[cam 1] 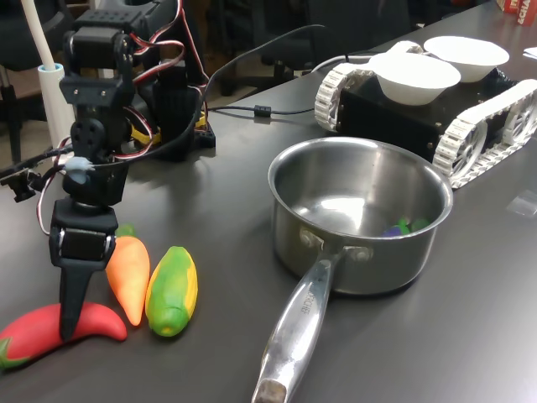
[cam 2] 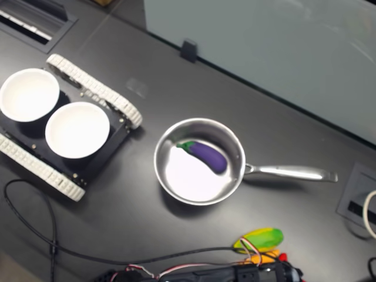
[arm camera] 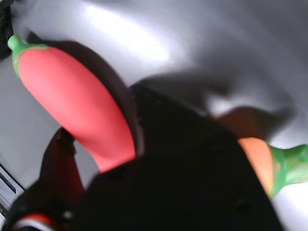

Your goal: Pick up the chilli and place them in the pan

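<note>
The tool (cam 1: 74, 323) stands point-down on the chilli (cam 1: 50, 329), which lies on the dark surface (cam 1: 210, 201) at the first exterior view's lower left; the wrist view shows a black finger against the red body, though the open jaws merely straddle it and do not yet pinch it. The grasp appears to be the step in hand, with lifting and carrying to follow. The carrot (cam 1: 128, 274) lies just beside the chilli, with the corn (cam 1: 172, 290) next to it, so a straight rise looks safest. The pan (cam 1: 357, 220) sits well apart toward the first exterior view's right, open surface between, an aubergine (cam 2: 207, 155) already inside and its long handle (cam 1: 295, 332) angled toward the camera.
</note>
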Motion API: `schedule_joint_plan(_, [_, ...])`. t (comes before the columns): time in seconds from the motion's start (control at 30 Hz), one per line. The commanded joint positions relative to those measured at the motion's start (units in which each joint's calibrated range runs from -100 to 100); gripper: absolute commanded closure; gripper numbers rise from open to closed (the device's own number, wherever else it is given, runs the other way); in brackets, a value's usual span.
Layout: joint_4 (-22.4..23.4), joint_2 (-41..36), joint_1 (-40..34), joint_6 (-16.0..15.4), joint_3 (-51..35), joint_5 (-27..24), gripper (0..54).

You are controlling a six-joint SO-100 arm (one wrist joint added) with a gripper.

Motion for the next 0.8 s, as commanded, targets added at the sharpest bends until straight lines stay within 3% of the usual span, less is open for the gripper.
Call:
schedule_joint_plan(0.0, [-1.05,-0.67,-1.15,2.11,2.63,-0.2,29.5])
schedule_joint_plan(0.33, [-3.44,-1.52,0.35,2.53,3.91,-1.32,33.9])
schedule_joint_plan(0.47, [-6.94,-1.94,-0.8,5.38,7.0,0.05,36.1])
schedule_joint_plan(0.53, [-10.18,-2.28,-2.06,8.41,9.54,0.0,37.3])
schedule_joint_plan(0.77, [-11.63,-2.7,-2.75,9.25,11.09,0.63,43.1])
